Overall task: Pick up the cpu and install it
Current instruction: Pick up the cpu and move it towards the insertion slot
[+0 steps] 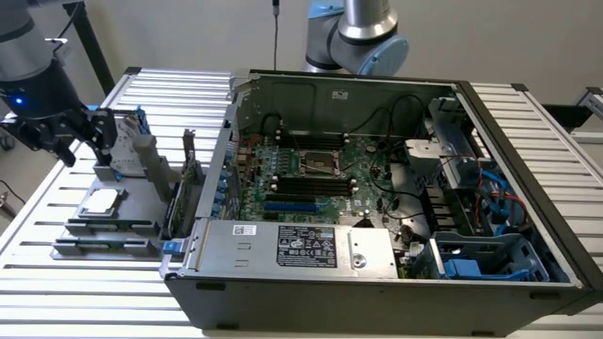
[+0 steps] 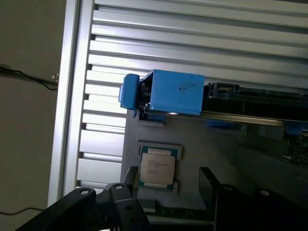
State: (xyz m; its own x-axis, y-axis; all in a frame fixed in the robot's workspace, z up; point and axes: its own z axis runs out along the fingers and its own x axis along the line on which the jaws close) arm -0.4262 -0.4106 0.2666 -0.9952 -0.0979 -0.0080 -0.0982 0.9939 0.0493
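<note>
Fingers (image 2: pixel 131 177) of the gripper (image 2: pixel 168 169) are held wide apart, and nothing is gripped between them. In the wrist view the cpu (image 2: pixel 157 168) is seen in the gap between the two black fingers, nearer to one of them, and no contact with it can be made out.

At the exterior view's upper left the gripper (image 1: pixel 85 152) is seen hanging from a dark arm above a grey tray (image 1: pixel 141 205), which is set on a slatted aluminium table (image 1: pixel 56 282). The cpu (image 1: pixel 102 203) lies flat in a shallow recess of that tray, below the gripper in the frame and apart from it.

Several lines of dark print are carried on the cpu's top plate, but they are too small to be read. A black label (image 1: pixel 306 247) with white print and a white sticker (image 1: pixel 247 229) are fixed to the silver box at the near side of the open computer case (image 1: pixel 377 296) — none of the writing can be made out.

The cpu is shown as a small flat square with a silver-grey metal top and a thin greenish rim. A blue bracket (image 2: pixel 175 91) is seen on the same tray, well apart from the cpu. Inside the case a green motherboard (image 1: pixel 368 191) is laid out, with a square metal-framed socket (image 1: pixel 325 164) near its middle.
</note>
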